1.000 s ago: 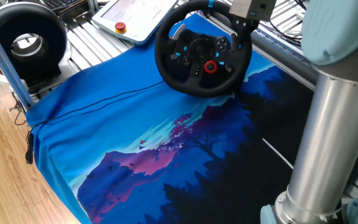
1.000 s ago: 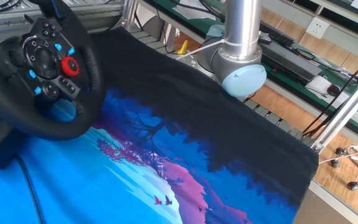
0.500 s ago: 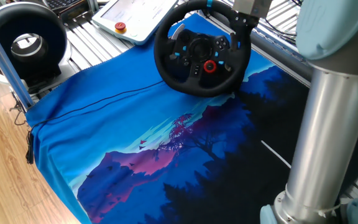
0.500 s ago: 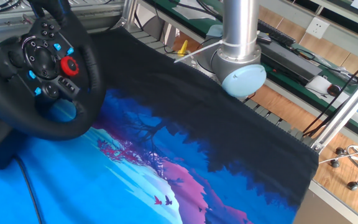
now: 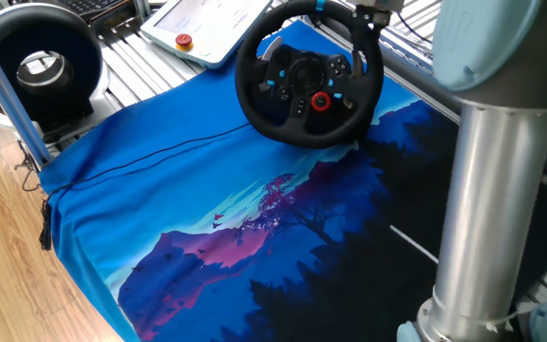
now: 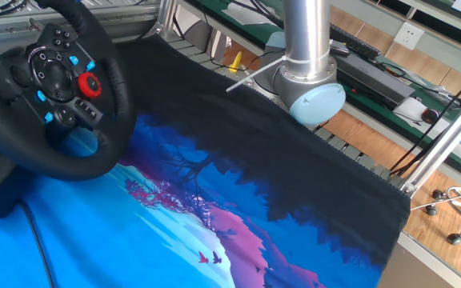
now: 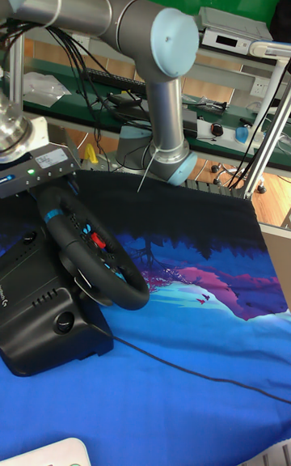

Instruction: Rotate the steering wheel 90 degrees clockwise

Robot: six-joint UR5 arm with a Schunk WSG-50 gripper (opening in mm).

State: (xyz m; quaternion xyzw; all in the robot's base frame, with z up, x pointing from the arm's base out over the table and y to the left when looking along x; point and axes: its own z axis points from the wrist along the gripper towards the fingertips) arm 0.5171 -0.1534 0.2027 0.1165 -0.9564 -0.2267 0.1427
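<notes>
The black steering wheel [image 5: 304, 78] stands tilted at the back of the table, its light-blue stripe [image 5: 321, 8] at the top of the rim and the red dial low on the hub. It also fills the left of the other fixed view as the steering wheel [image 6: 54, 80], and the tall view shows the steering wheel [image 7: 89, 252] on its black base. My gripper [image 5: 362, 34] hangs at the rim's upper right, just right of the stripe. One dark finger lies in front of the rim and the other is hidden behind it. In the tall view the gripper [image 7: 55, 189] sits right above the rim's top.
A blue and black printed cloth [image 5: 207, 209] covers the table. At the back left stand a black ring-shaped fan device [image 5: 41, 62] and a white pendant with a red button [image 5: 202, 28]. My arm's grey column [image 5: 492, 190] rises at the right, and a thin black cable [image 7: 186, 369] crosses the cloth.
The gripper has risen a little and the arm has slid left. The wheel has not turned; stripe and red dial stay in place.
</notes>
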